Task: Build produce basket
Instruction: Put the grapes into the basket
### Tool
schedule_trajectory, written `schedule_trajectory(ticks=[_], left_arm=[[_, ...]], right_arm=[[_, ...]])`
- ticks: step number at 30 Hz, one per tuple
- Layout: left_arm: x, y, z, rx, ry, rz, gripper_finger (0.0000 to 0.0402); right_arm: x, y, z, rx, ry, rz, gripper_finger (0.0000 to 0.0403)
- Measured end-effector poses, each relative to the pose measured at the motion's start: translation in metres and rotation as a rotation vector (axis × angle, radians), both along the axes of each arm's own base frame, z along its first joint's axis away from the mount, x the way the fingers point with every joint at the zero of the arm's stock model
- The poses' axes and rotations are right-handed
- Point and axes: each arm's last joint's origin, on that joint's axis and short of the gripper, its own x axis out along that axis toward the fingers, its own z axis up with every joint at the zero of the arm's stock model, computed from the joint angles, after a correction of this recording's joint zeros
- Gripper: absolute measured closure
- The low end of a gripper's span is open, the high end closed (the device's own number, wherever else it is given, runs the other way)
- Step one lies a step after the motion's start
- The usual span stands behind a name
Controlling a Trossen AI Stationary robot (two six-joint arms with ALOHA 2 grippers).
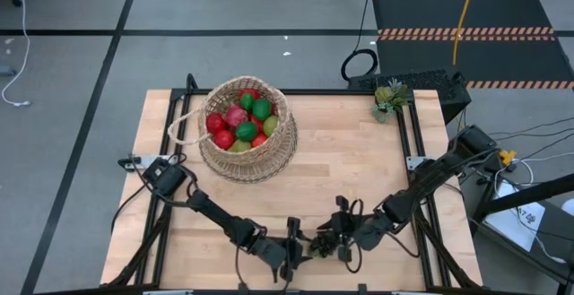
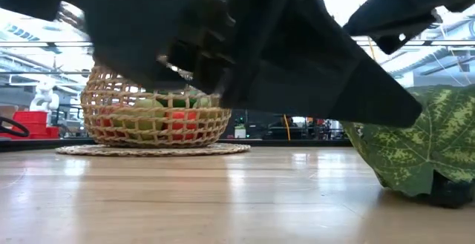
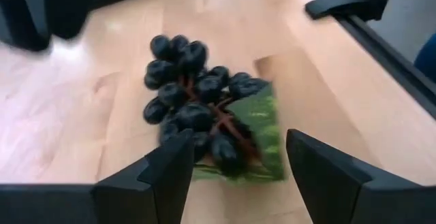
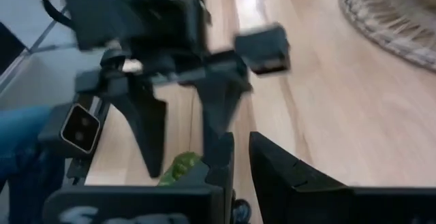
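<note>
Left wrist view puts the dark plastic grape bunch with its green leaf (image 3: 208, 125) mid-frame between the left gripper's (image 3: 235, 176) open fingers; lower squarely, close on the stem; woven wicker basket (image 1: 269, 156) sits upper-centre; right gripper's (image 1: 345, 238) state unclear.

Light wooden table (image 1: 359, 169), wicker basket (image 1: 269, 156) on it, grape bunch (image 3: 204, 108) near front edge, potted plant (image 1: 387, 98) seemingly at far corner

a robotics lab: framed wooden table (image 1: 341, 165) on grey floor with hazard-striped mat (image 1: 466, 33) and loose cables (image 1: 363, 62).
</note>
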Motion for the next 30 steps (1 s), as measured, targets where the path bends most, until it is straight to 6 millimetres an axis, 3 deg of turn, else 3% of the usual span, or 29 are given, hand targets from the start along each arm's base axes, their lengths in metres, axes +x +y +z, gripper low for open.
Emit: schedule_trajectory(ticks=[10, 22, 25, 30], left_arm=[[0.002, 0.001, -0.001, 0.01, 0.035, -0.15, 0.0167], [0.01, 0.015, -0.002, 0.031, 0.043, -0.154, 0.0169], [0.012, 0.019, -0.002, 0.026, 0.045, -0.152, 0.0186], [0.012, 0.019, -0.002, 0.016, 0.052, -0.192, 0.0253]], right_arm=[[-0.009, 0.006, 0.006, -0.026, -0.023, -0.001, 0.0363], [-0.009, 0.006, 0.006, -0.019, -0.023, -0.005, 0.0363], [-0.009, 0.006, 0.006, -0.019, -0.023, -0.005, 0.0363], [-0.009, 0.006, 0.006, -0.019, -0.023, -0.005, 0.0363]])
